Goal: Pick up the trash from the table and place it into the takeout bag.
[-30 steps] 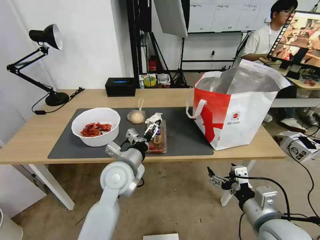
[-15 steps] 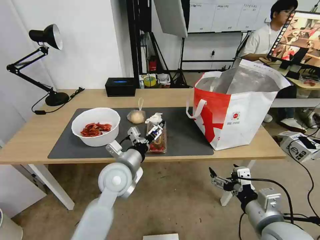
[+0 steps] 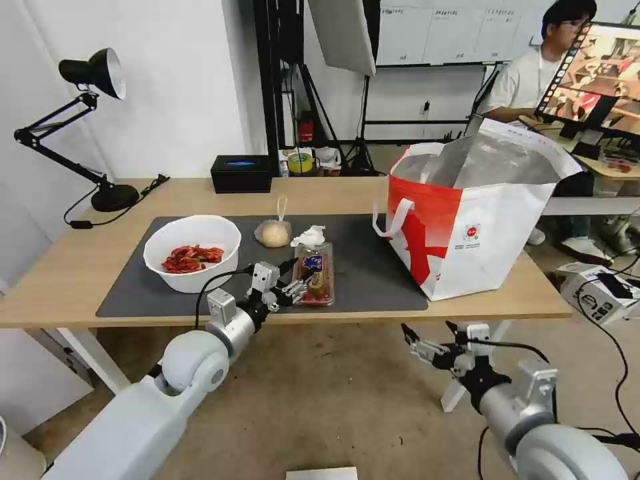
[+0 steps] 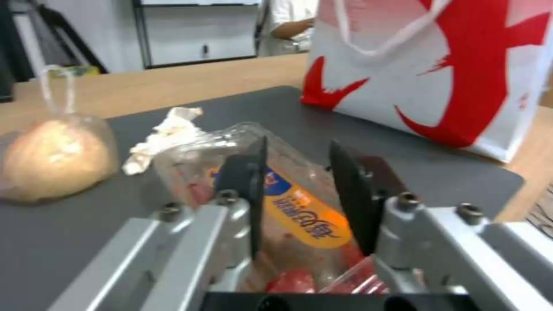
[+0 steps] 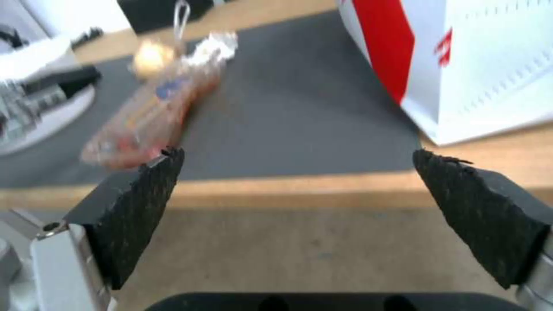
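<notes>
left gripper (image 3: 299, 288) hovering partly closed at tray's (image 3: 315, 274) near end, by mat's (image 3: 373, 280) front edge | right gripper (image 3: 430, 338) spread, moving in front of tabletop (image 3: 80, 267) front edge

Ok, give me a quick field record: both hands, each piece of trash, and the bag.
left hand: partly closed, at the near end of the tray, not closed on it
right hand: open, in front of the table's near edge
tray: on the mat, near edge
tissue: on the mat, just behind the tray
knotted bag: on the mat, beside the tissue
bowl: on the mat, red scraps inside
takeout bag: upright, mouth open, on the table's right side
</notes>
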Controlling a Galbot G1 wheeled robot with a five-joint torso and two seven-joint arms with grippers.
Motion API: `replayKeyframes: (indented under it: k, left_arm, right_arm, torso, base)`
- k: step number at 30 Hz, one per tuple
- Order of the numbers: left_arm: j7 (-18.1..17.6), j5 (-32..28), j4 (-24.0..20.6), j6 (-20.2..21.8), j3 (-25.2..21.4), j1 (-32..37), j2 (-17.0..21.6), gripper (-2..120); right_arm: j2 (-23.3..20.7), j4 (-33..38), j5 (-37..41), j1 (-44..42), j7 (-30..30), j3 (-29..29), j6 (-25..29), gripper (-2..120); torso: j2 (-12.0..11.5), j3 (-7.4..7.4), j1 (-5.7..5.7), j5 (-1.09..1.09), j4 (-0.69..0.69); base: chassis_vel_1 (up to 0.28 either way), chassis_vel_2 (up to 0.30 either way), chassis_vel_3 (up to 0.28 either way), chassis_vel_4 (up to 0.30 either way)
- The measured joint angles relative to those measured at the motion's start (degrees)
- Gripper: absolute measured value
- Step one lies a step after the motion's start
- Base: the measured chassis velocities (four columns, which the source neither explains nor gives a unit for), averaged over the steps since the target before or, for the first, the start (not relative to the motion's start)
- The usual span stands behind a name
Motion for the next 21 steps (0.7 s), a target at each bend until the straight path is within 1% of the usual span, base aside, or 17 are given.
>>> replayKeyframes:
  k: [1, 2, 4, 5, 8, 13, 16, 21]
  left_arm:
    - [0.9, -0.2, 0.3, -0.5, 0.2, -0.2, 0.3, 25]
    - [0.9, -0.2, 0.3, -0.5, 0.2, -0.2, 0.3, 25]
    - [3.0, -0.5, 0.7, -1.6, 0.5, -0.4, 1.0, 14]
    - [3.0, -0.5, 0.7, -1.6, 0.5, -0.4, 1.0, 14]
    - [5.0, -0.5, 0.8, -2.4, 0.5, -0.5, 1.8, 0]
    - [6.3, 0.0, 1.7, -3.4, 0.5, -0.8, 1.6, 0]
    - [7.8, 0.4, 2.4, -3.6, 1.6, -1.5, 1.1, 0]
    - [8.8, 0.8, 3.3, -3.6, 2.1, -1.6, 1.1, 0]
  right_arm:
    - [-0.2, -0.3, 0.8, 0.8, 0.3, -0.2, 0.1, 100]
    - [-0.2, -0.3, 0.8, 0.8, 0.3, -0.2, 0.1, 100]
    - [-0.7, -0.9, 3.3, 2.1, 0.7, -0.6, 0.3, 100]
    - [-0.7, -0.9, 3.3, 2.1, 0.7, -0.6, 0.3, 100]
    - [-1.1, -1.6, 6.6, 3.4, 1.1, -1.2, 0.6, 100]
    - [-1.4, -2.2, 10.1, 5.0, 2.1, -1.6, 0.6, 100]
    - [-2.5, -3.6, 15.5, 7.8, 3.9, -2.9, 1.0, 100]
    - [-3.0, -5.0, 18.5, 10.2, 5.1, -4.1, 1.2, 100]
  torso:
    - [0.0, 0.00, 0.00, 0.00, 0.00]
    - [0.0, 0.00, 0.00, 0.00, 0.00]
    - [0.0, 0.00, 0.00, 0.01, 0.01]
    - [0.0, 0.00, 0.00, 0.01, 0.01]
    - [0.0, 0.00, 0.00, 0.01, 0.00]
    - [0.0, 0.00, 0.00, 0.01, 0.01]
    - [0.0, 0.00, 0.00, 0.01, 0.00]
    - [0.0, 0.00, 0.00, 0.01, 0.01]
  base:
    - [0.000, 0.000, 0.000, 0.000]
    - [0.000, 0.000, 0.000, 0.000]
    - [0.000, 0.000, 0.000, 0.000]
    - [0.000, 0.000, 0.000, 0.000]
    - [0.000, 0.000, 0.000, 0.000]
    - [0.000, 0.000, 0.000, 0.000]
    - [0.000, 0.000, 0.000, 0.000]
    - [0.000, 0.000, 0.000, 0.000]
